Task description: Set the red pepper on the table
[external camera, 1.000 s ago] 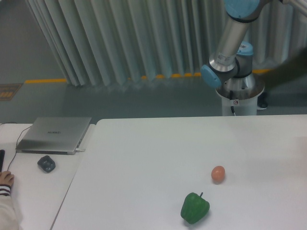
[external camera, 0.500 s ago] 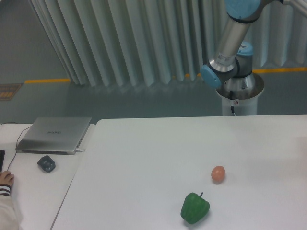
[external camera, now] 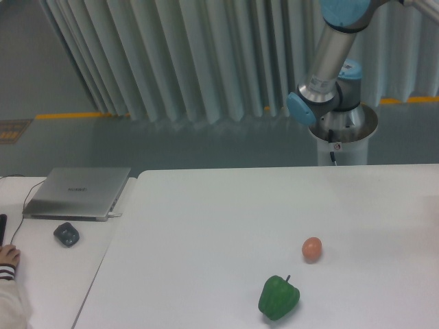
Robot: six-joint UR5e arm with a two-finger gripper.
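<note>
The red pepper is out of view. The large white table (external camera: 219, 226) fills the lower right of the camera view. Only the arm's base and lower links (external camera: 329, 75) show at the top right, behind the table's far edge; the arm runs out of frame at the top right. My gripper is not in view.
A green bell pepper (external camera: 278, 298) lies near the table's front edge, with a small orange-pink ball (external camera: 312, 249) just behind it to the right. On the narrower desk at left sit a closed laptop (external camera: 79, 192), a dark mouse (external camera: 66, 234) and a person's hand (external camera: 8, 257).
A dark blurred shape at the right edge behind the arm is gone from view. The arm's visible links and the objects on the table have not moved.
</note>
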